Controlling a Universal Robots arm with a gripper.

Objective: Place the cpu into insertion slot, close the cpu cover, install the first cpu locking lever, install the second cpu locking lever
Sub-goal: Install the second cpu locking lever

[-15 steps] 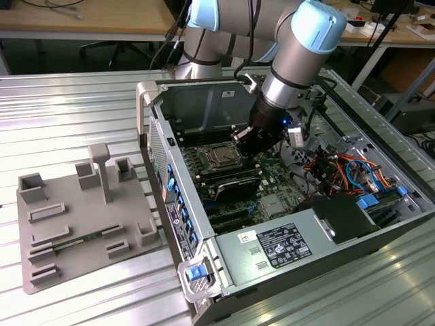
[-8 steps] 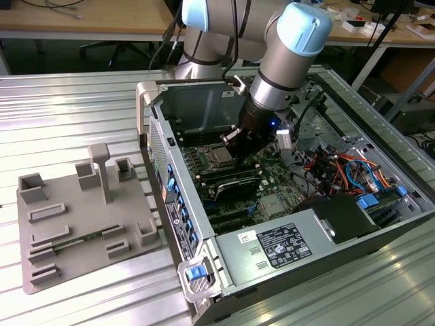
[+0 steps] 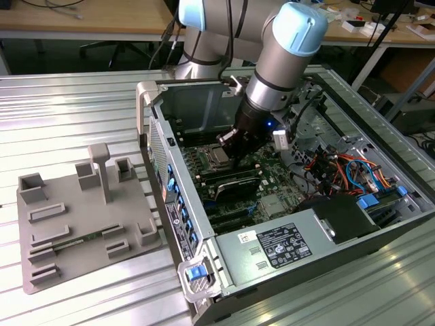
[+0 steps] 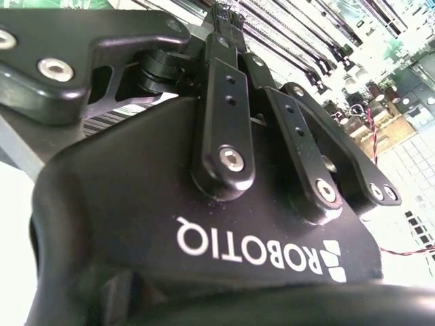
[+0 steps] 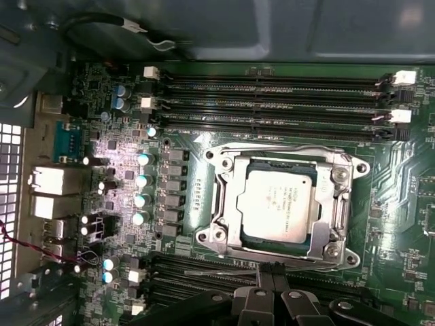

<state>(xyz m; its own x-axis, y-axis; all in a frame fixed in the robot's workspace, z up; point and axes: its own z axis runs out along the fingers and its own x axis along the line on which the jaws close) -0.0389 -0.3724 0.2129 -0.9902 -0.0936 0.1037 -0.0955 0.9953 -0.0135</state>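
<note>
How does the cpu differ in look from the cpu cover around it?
The cpu is a solid, pale silver-grey square with print on top; the cpu cover is an open metal frame with a cut-out centre. The cpu lies inside; the cpu cover surrounds it and is larger. Both are metallic, roughly square and lie flat.

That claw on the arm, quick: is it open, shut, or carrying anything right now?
Claw: shut, fingertips pressed together, nothing between them. It sits by the edge of the chip's metal frame; the chip already lies in its socket.
</note>
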